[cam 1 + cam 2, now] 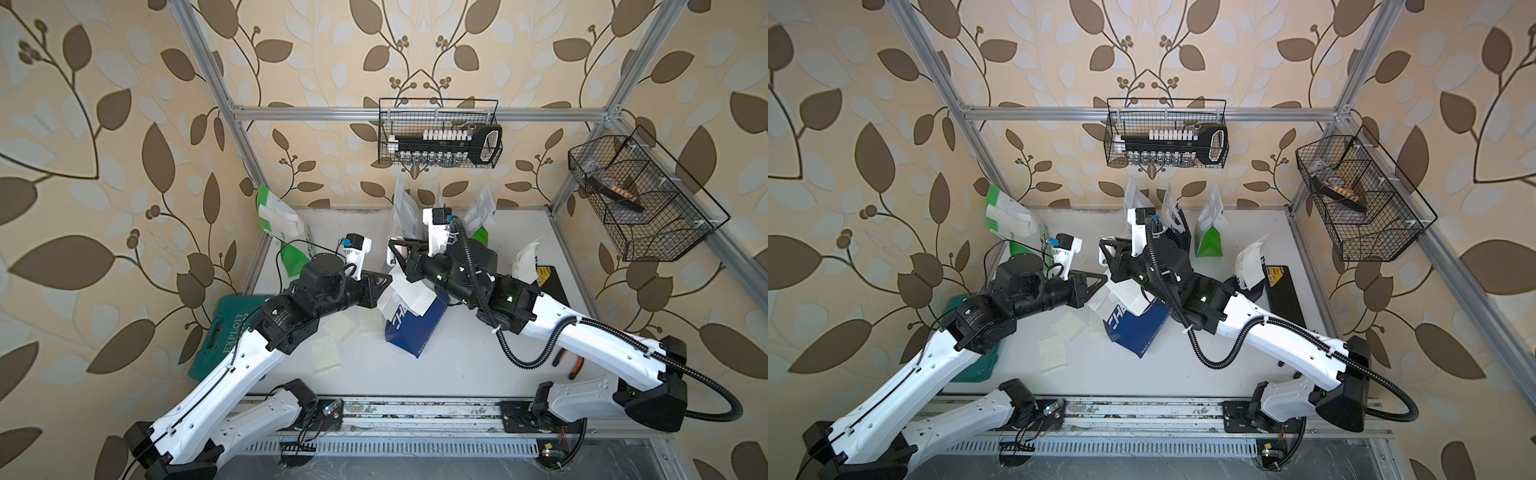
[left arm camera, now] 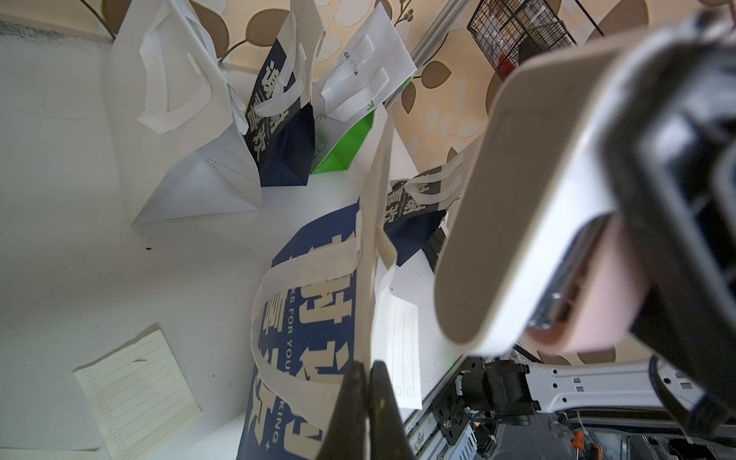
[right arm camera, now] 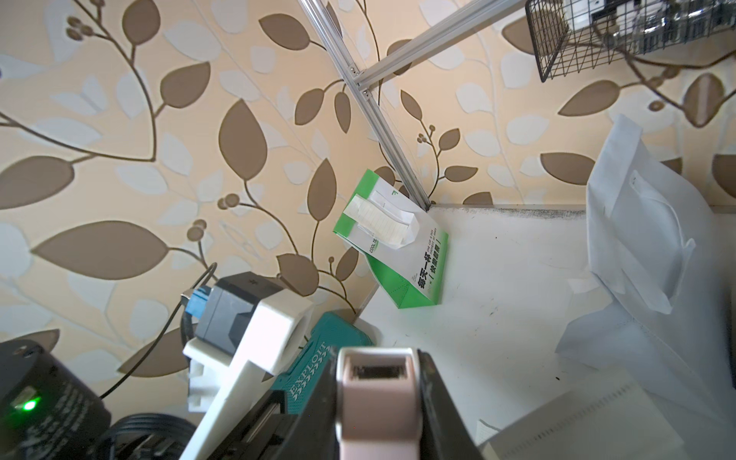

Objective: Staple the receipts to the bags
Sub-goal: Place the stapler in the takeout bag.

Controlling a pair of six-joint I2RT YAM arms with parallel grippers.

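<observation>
Six paper carrier bags, three navy, two green-and-white, one white, left gripper pinched on the mid-table navy bag rim, right gripper clamped on a pink-and-white stapler, seemingly three loose cream receipt slips near-left, far black wire basket holding a black socket rack

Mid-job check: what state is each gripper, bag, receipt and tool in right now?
left gripper: shut on navy bag's top edge.
right gripper: shut on stapler.
stapler: held, apart from the bag.
navy bag: top lifted, receipt against it.
green bag: standing, a receipt on its face.
loose receipts: lying flat, unattached.
teal case: closed.
</observation>
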